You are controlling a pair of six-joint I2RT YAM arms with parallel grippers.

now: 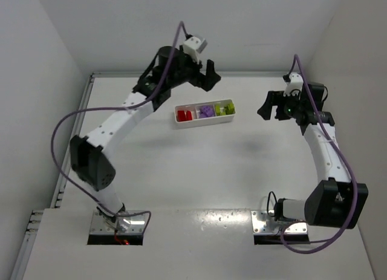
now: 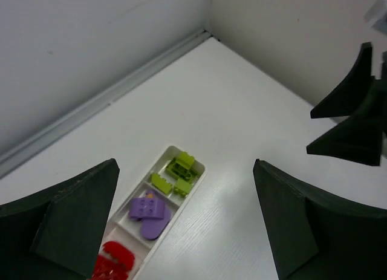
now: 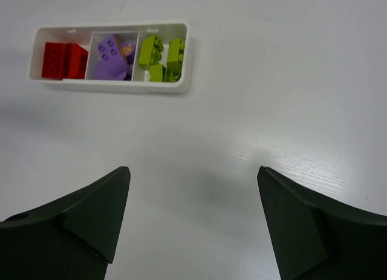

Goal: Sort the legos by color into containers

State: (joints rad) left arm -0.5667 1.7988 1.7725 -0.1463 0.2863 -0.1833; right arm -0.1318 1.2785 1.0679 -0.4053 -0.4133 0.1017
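The white three-compartment tray (image 1: 204,121) lies at the back middle of the table. Red legos (image 1: 185,115) fill its left cell, purple legos (image 1: 207,110) the middle, yellow-green legos (image 1: 224,109) the right. My left gripper (image 1: 210,75) hangs open and empty above and behind the tray. My right gripper (image 1: 268,104) is open and empty, raised to the right of the tray. The left wrist view shows the tray (image 2: 195,184) between the open fingers (image 2: 78,213). The right wrist view shows the tray (image 3: 184,56) far ahead of the open fingers (image 3: 290,219).
White walls enclose the table at the back and both sides. A metal rail (image 1: 72,141) runs along the left edge. Purple cables (image 1: 60,135) loop from both arms. The right gripper's fingers (image 2: 354,117) show in the left wrist view at the right.
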